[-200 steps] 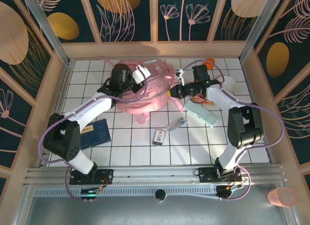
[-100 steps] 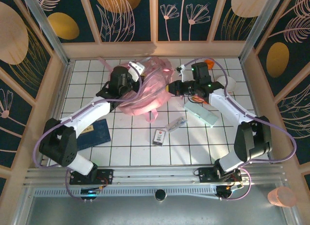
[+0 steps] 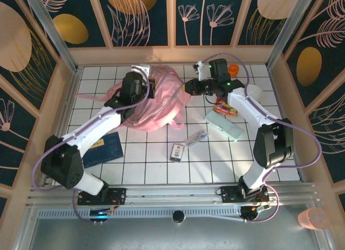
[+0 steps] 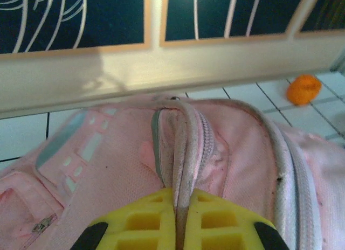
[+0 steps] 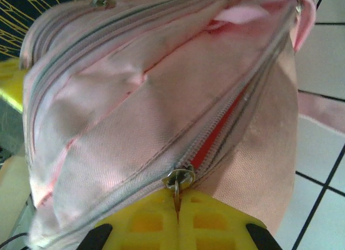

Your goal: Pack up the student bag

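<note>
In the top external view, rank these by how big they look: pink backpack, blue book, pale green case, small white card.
1. pink backpack, by far the largest
2. blue book, partly under the left arm
3. pale green case, somewhat smaller
4. small white card

Bag [image 3: 161, 102] bunched on the far tiles | left gripper [image 3: 150, 85] at its left flank, right gripper [image 3: 187, 87] at its right edge | blue book [image 3: 105, 147] beside the left arm | card [image 3: 178, 151], clear packet [image 3: 195, 137], pale case [image 3: 223, 124] lie nearer, apart.
</note>
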